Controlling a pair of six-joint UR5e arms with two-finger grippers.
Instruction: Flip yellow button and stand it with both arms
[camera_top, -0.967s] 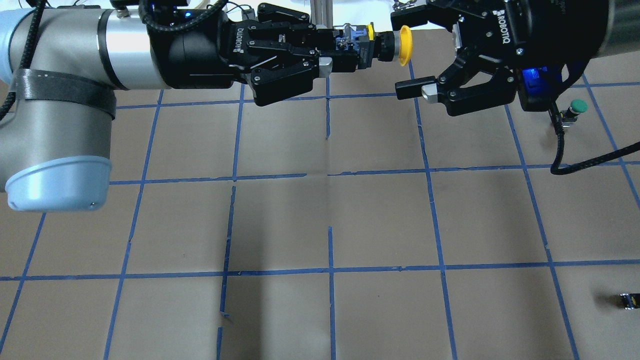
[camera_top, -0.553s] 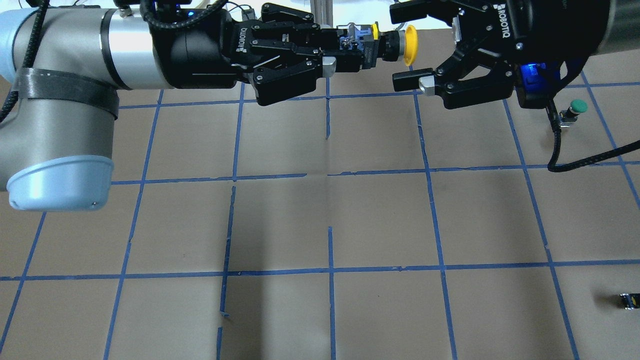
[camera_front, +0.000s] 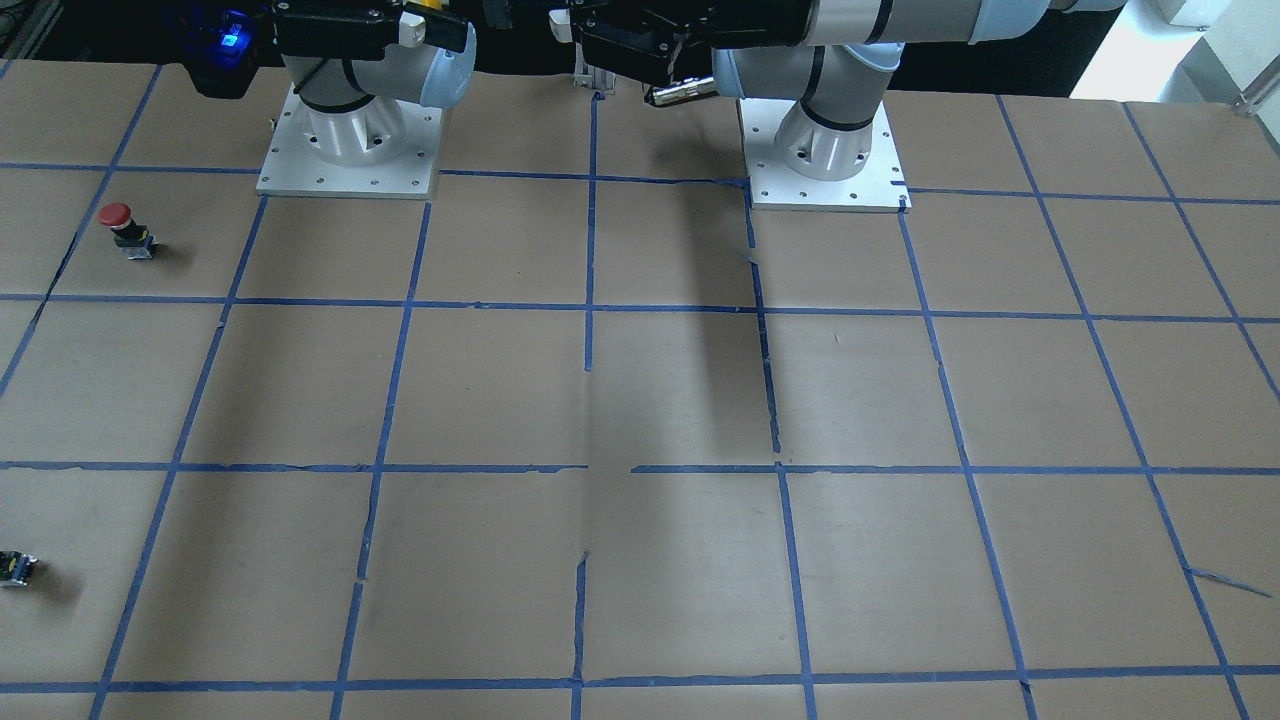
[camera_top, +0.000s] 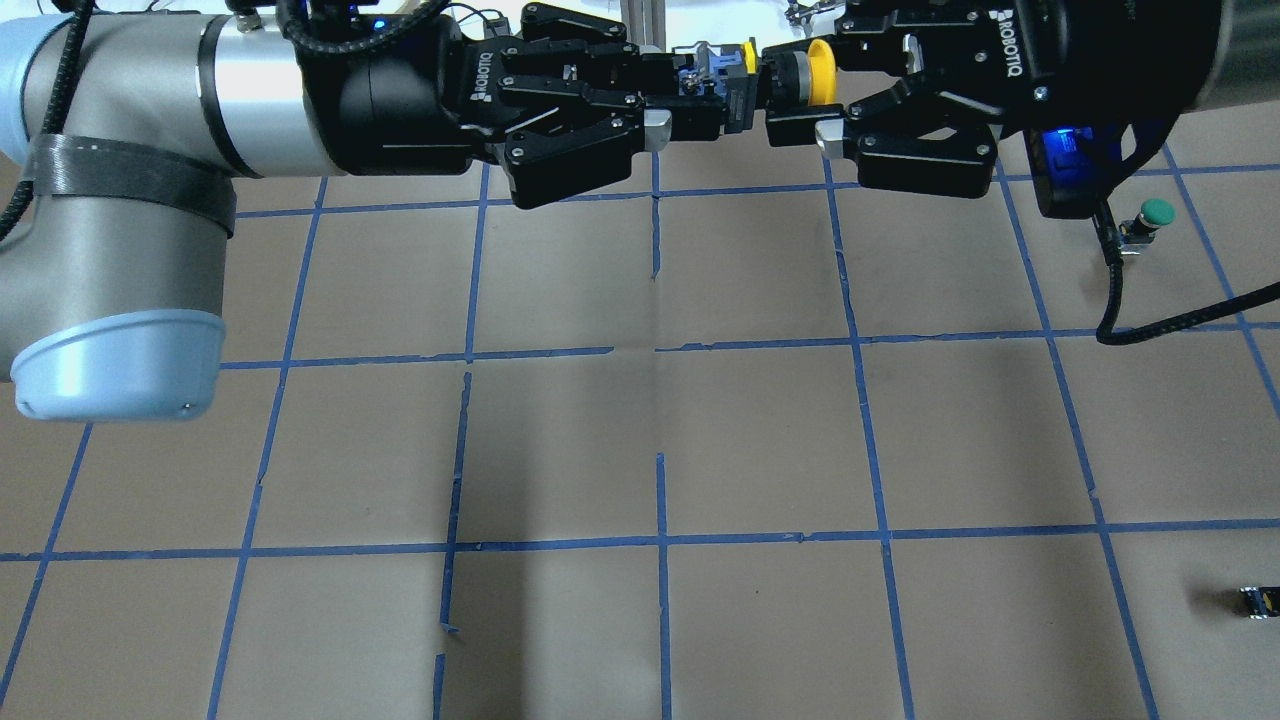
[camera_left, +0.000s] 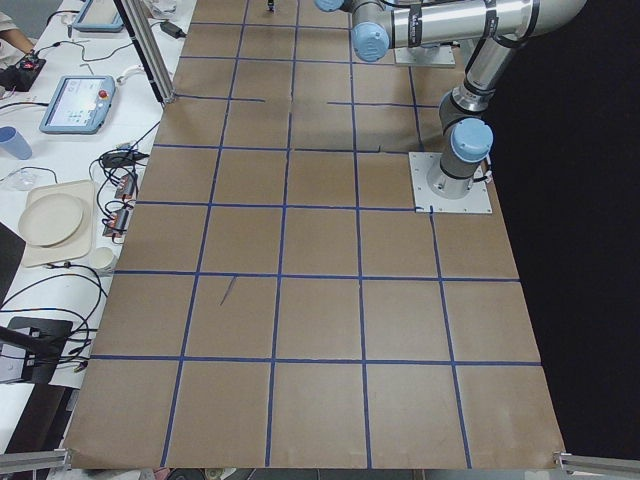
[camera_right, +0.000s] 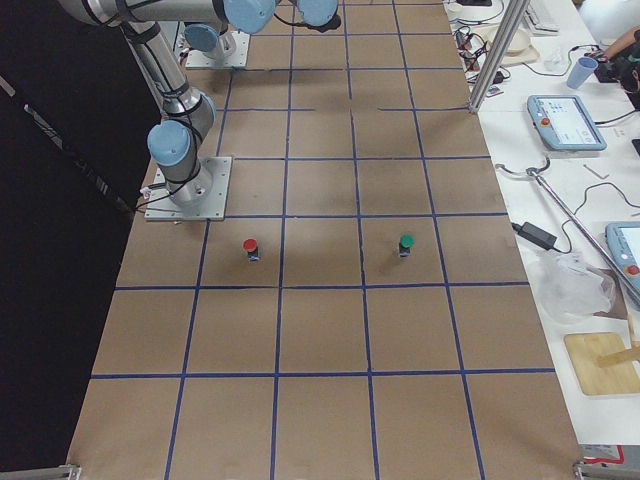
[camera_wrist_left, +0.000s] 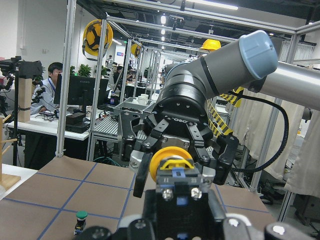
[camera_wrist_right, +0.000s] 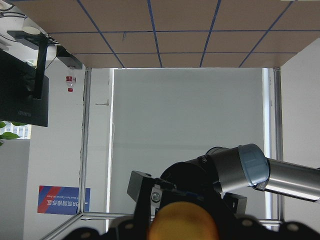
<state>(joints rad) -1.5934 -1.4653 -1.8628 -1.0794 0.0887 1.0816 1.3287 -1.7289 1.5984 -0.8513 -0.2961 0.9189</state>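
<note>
The yellow button (camera_top: 821, 75) is held level, high above the table's far edge, cap toward my right arm. My left gripper (camera_top: 715, 95) is shut on its black and grey base. My right gripper (camera_top: 790, 90) is closing in from the other side, its fingers (camera_top: 800, 132) on either side of the yellow cap. In the left wrist view the yellow cap (camera_wrist_left: 170, 157) sits between the right gripper's fingers (camera_wrist_left: 141, 172). In the right wrist view the cap (camera_wrist_right: 182, 222) is a blurred yellow shape at the bottom edge.
A green-capped button (camera_top: 1155, 215) stands at the right, under the right arm's cable. A red-capped button (camera_front: 120, 225) stands near the right arm's base. The brown table (camera_top: 660, 420) has a blue tape grid.
My right gripper moved left over the yellow cap and its fingers are closing from wide open onto the button. My left gripper kept holding the base, nearly still.
</note>
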